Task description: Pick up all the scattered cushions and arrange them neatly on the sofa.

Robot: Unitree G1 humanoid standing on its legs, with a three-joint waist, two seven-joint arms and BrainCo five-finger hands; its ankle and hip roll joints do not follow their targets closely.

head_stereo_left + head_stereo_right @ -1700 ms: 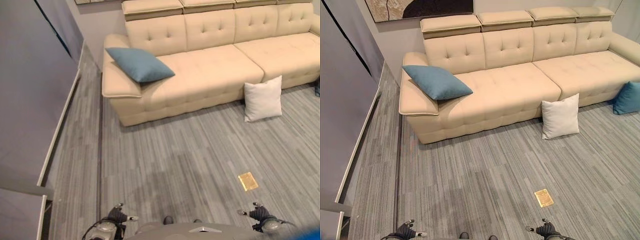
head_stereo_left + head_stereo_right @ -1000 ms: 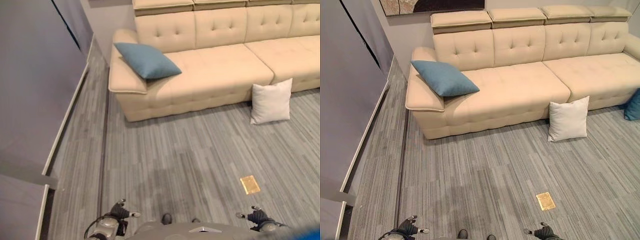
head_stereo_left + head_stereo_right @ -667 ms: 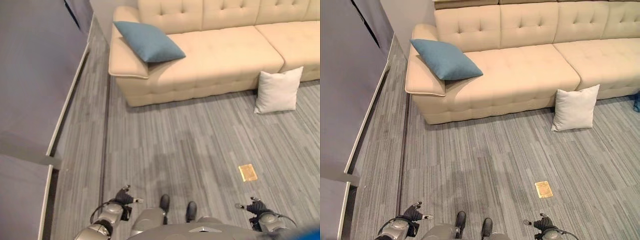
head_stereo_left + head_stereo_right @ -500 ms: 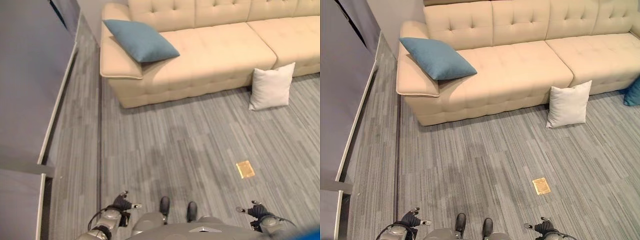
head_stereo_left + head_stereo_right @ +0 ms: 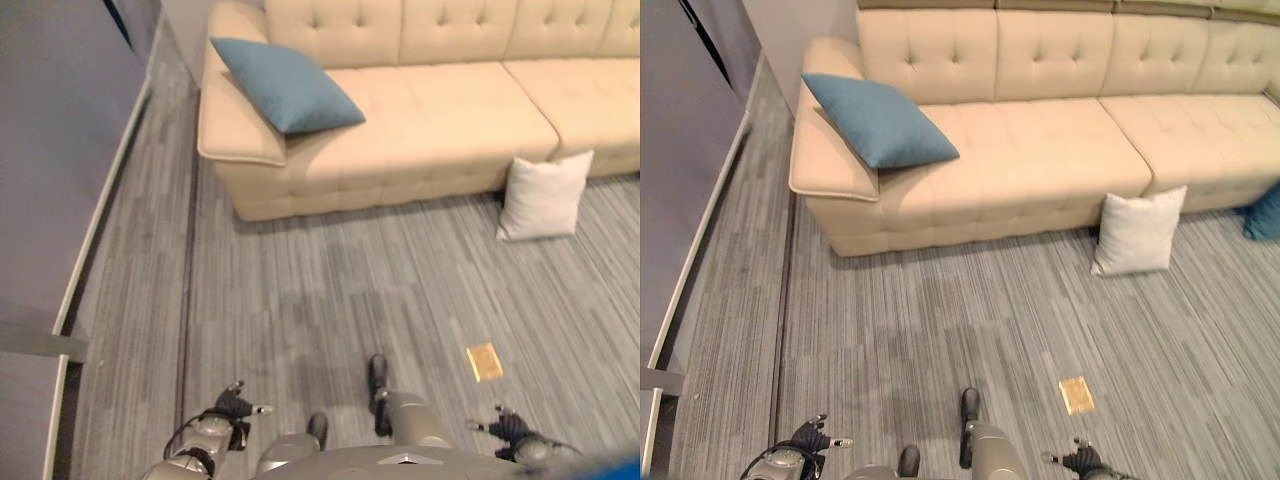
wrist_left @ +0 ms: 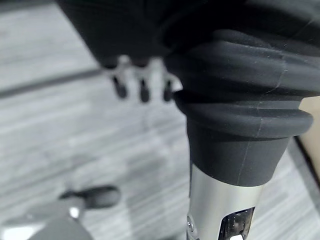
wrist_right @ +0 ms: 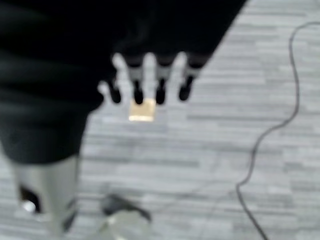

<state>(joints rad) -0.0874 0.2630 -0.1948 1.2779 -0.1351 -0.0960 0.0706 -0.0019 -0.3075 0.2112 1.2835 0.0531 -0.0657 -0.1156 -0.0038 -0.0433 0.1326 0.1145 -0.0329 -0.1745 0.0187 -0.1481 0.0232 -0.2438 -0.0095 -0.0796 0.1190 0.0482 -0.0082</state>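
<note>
Head-camera view of a living room. A long cream tufted leather sofa stands against the far wall on a grey striped carpet floor. One square blue fabric cushion already lies tilted on the seat, propped against the sofa's left armrest. A square white fabric cushion stands upright on the floor, leaning against the sofa's front panel between the two seat sections. The corner of a second blue cushion shows on the floor at the right edge of the right eye view, near the sofa's far end. A small brass-coloured floor plate lies flush in the carpet, well short of the white cushion.

The left hand and the right hand hang low at the robot's sides, well apart from every cushion. In each wrist view the fingers point downward, straight and relaxed, holding nothing.

Handling judgement: the cushions appear light, soft and compressible, with a matt weave that should not slip. The white cushion is probably best taken by its free upper edge or a top corner, fingers and thumb pinching through the filling; a shallow pinch of the cover alone might let it sag or twist.
</note>
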